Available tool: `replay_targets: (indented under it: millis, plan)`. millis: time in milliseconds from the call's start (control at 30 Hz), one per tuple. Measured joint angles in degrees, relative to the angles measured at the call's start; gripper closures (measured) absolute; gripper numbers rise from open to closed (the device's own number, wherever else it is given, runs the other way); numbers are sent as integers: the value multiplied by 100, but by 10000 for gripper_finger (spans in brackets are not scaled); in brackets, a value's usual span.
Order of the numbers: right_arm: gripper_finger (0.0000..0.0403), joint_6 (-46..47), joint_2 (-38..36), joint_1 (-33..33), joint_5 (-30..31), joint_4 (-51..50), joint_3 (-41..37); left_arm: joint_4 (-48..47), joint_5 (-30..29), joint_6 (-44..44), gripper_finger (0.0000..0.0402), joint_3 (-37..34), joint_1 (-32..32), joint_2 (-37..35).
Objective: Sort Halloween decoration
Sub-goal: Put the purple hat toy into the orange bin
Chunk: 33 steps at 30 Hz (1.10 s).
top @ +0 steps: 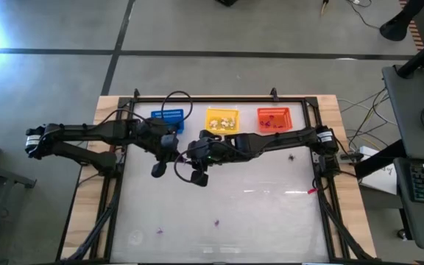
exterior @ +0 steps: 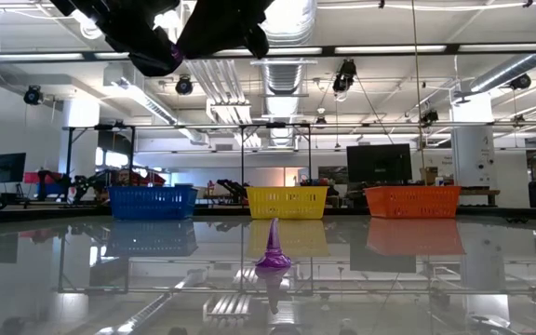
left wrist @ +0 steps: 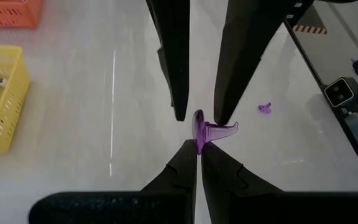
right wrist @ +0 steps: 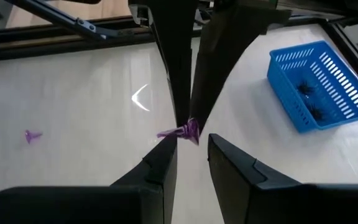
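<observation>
- Holding a small purple plastic witch-hat trinket (left wrist: 207,129) by its brim, the left gripper (left wrist: 196,152) has its two dark fingers pressed together, at the lower middle of its own wrist picture
- The right gripper (right wrist: 191,142) faces it tip to tip; its fingers stand part-way apart on either side of the hat and do not visibly clamp it
- The hat lies straight ahead of the right gripper, right at its fingertips, so this arm is the one placed to receive it
- The hat's long axis, brim to point, runs sideways across both wrist pictures, crosswise to the right gripper's reach and along the gap between its fingers
- In the high view the two arms meet at centre frame, below the row of blue mesh basket (top: 168,116), yellow mesh basket (top: 221,118) and orange-red mesh basket (top: 274,118)
- Judgement: a mid-air handover; closing on the narrow cone may let it slip or twist
- Another purple hat (exterior: 273,251) stands on the glossy table (exterior: 454,279)
</observation>
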Motion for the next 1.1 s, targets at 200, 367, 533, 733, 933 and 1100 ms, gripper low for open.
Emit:
replay_targets:
  millis: [200, 367, 533, 733, 933, 1100]
  plan:
    - [321, 79, 0, -18, 0, 79, -16, 72, -3, 0, 401, -4, 0, 2]
    - [336, 94, 0, -17, 0, 100, -17, 83, -6, 0, 401, -4, 0, 2]
    - [369, 296, 0, -48, 9, 116, -17, 85, -17, 24, 401, -4, 0, 2]
    - [393, 654, -2, -123, 9, 123, -17, 85, -65, 59, 401, -4, 4, 2]
    - [394, 742, -2, -124, 26, 103, -20, 87, -63, 61, 401, -4, 4, 2]
    - [394, 745, -4, -127, 46, 84, -20, 90, -60, 61, 401, -4, 4, 3]
